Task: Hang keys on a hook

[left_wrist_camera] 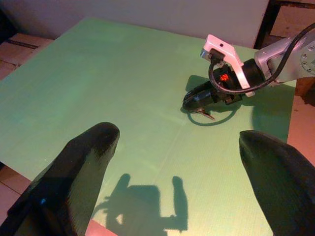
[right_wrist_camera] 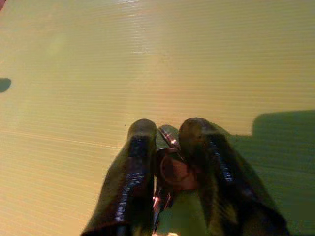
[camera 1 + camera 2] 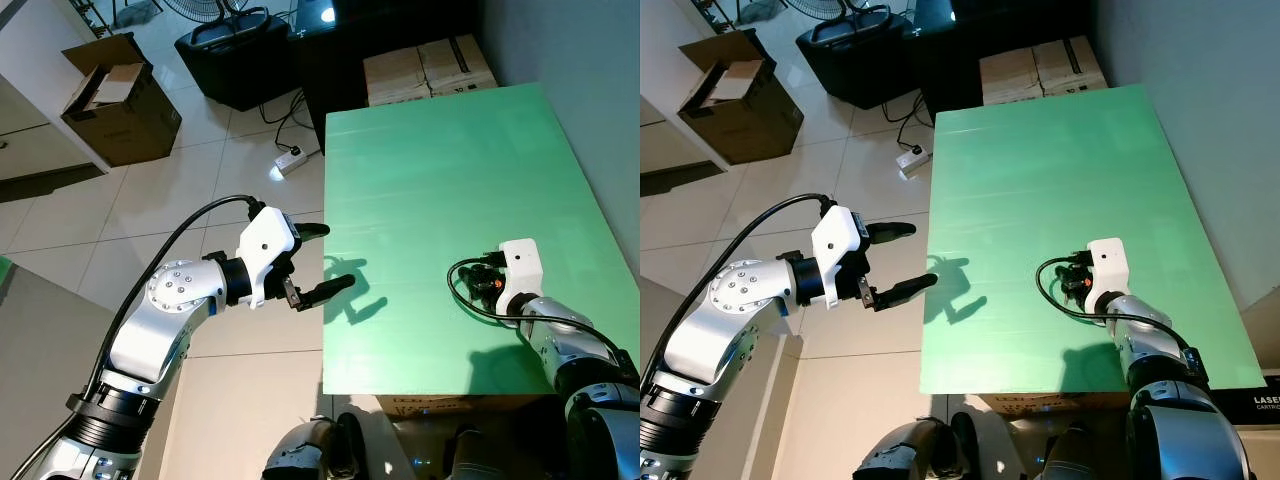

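Keys (image 2: 172,169) are sitting pinched between the two black fingers of the right gripper (image 2: 167,147), which is pressing down w/ its tips at the green table (image 3: 430,180); in the right wrist view a reddish-metal piece is showing in the narrow gap between the fingers, and in the left wrist view a small bit of metal is poking out just under the same tips, touching or nearly touching the tabletop. Right gripper is looking nearly closed on the keys, though whether they're fully lifted off the surface is hard to say. Left gripper (image 3: 318,262) is hovering at the table's near-left edge, fingers spread wide and holding nothing, pointing across the tabletop toward the right gripper, well apart from it. Off the far side of the table from both grippers, cardboard boxes (image 3: 428,68) are stacking vs. the wall, w/ a black bag (image 3: 232,55), a power strip (image 3: 289,160) and an open carton (image 3: 120,95) on the tiled floor. Progress, judging by this: the pick-up appears to be done or nearly so, approx. the first half of the job. Still left: lifting the keys clear, carrying them to a hook and slipping the ring over it. The hook's whereabouts can't be made out, so the robot is likely needing to turn or walk first.
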`<state>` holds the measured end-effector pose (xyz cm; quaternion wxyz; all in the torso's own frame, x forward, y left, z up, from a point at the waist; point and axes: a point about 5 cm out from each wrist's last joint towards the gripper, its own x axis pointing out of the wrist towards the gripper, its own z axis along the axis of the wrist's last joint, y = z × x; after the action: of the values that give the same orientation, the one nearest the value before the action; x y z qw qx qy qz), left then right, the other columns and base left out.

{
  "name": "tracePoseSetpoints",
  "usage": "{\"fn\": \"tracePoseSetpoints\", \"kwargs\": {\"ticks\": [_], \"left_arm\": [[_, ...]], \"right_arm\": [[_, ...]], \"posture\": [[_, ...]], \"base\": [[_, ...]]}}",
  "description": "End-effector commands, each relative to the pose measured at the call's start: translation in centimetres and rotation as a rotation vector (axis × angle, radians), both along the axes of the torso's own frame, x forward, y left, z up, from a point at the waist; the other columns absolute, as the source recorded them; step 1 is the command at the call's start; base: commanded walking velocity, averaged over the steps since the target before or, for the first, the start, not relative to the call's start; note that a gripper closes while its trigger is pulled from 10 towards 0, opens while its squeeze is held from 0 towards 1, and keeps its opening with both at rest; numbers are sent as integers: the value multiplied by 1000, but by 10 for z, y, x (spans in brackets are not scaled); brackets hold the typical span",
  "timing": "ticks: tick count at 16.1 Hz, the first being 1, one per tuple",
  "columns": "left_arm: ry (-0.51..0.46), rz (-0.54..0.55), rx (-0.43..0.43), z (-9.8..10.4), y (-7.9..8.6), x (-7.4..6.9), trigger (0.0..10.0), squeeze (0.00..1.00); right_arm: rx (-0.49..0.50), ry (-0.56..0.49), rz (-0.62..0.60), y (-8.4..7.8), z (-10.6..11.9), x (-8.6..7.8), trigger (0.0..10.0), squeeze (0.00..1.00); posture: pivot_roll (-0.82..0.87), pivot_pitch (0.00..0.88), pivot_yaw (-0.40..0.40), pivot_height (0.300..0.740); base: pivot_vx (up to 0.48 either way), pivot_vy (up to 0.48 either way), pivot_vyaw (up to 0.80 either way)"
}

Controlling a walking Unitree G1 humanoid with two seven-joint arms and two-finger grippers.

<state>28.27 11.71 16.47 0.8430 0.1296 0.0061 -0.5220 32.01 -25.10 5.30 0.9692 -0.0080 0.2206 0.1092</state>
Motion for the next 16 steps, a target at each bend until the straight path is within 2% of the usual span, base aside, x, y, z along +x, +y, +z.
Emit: {"fn": "tracePoseSetpoints", "kwargs": {"ticks": [1, 4, 8, 10, 13, 14, 16], "left_arm": [[0, 3, 17, 1, 4, -1, 10000, 0], [-2, 6, 14, 0, 4, -1, 10000, 0], [-11, 63, 20, -6, 7, 3, 10000, 0], [-21, 198, -26, -7, 12, 15, 10000, 0], [-48, 358, -63, -9, 21, 29, 10000, 0], [-44, 425, -87, -13, 25, 33, 10000, 0], [-20, 472, -124, -19, 27, 35, 10000, 0]], "right_arm": [[13, 18, 28, 7, -6, -3, 0, 0], [17, -23, 40, 12, -1, 1, 0, 0], [17, -125, 44, 28, 9, 9, 0, 0], [-32, -235, 16, 44, 21, 15, 0, 0], [-126, -357, 55, 68, 35, 17, 0, 0], [-142, -382, 35, 71, 37, 17, 0, 0], [-187, -393, 21, 71, 39, 16, 0, 0]], "posture": [[124, 159, 268, 740], [113, 146, 264, 740], [82, 124, 247, 740], [30, 93, 221, 740], [-29, 57, 192, 740], [-58, 39, 184, 740], [-99, 19, 171, 740]], "base": [[0, 0, 0], [0, 0, 0], [0, 0, 0], [0, 0, 0], [0, 0, 0], [0, 0, 0], [0, 0, 0]]}}
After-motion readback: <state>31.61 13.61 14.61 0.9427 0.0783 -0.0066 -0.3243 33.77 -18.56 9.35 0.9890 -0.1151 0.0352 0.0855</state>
